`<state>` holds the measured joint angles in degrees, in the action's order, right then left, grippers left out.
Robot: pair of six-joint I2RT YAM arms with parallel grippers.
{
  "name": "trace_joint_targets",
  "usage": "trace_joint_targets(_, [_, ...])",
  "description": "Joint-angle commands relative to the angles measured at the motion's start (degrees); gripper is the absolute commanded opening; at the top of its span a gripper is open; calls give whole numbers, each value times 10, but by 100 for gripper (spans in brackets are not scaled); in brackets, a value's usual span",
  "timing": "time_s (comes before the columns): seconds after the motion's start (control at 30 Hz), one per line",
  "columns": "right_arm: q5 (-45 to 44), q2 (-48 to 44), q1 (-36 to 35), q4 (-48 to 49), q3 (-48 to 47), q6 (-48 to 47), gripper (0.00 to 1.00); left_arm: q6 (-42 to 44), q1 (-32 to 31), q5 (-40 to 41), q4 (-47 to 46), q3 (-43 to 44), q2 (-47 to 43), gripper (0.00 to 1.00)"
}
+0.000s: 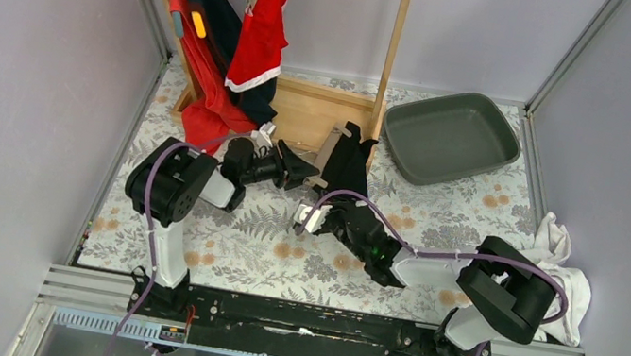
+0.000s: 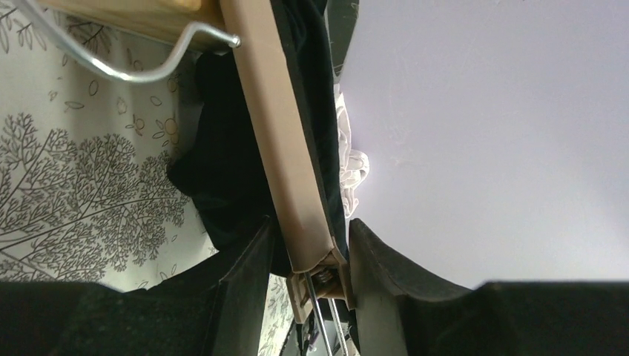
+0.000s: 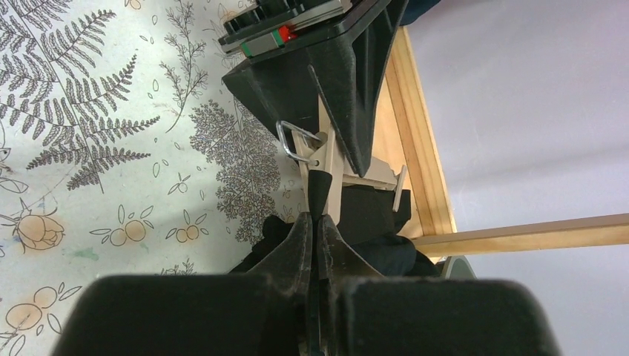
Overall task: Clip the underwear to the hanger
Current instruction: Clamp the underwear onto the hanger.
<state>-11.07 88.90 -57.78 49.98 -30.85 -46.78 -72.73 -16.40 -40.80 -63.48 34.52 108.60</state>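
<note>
A tan plastic clip hanger stood tilted near the table's centre, its bar running roughly from seven toward one o'clock. Its metal wire hook curved away from the bar's middle. Black fabric underwear hung bunched along the bar's three o'clock side, draping onto the floral tabletop. One spring clip showed its wire loop beside the cloth.

I see black underwear on a beige hanger, a grey tray, red clothes, and a floral-print table cover.
</note>
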Motion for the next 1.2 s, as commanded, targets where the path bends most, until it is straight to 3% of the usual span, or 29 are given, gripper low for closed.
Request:
trace_joint_targets(0.0, [1,-29,-8,28,5,-5,0,-4,-1,-5,-54,22,13,41])
trace_joint_targets(0.8, [38,-41,-8,4,11,5,0,-23,-10,4,-78,49,54,40])
trace_joint_targets(1.17, [46,-42,-8,-2,9,5,0,-27,-20,8,-82,55,62,15])
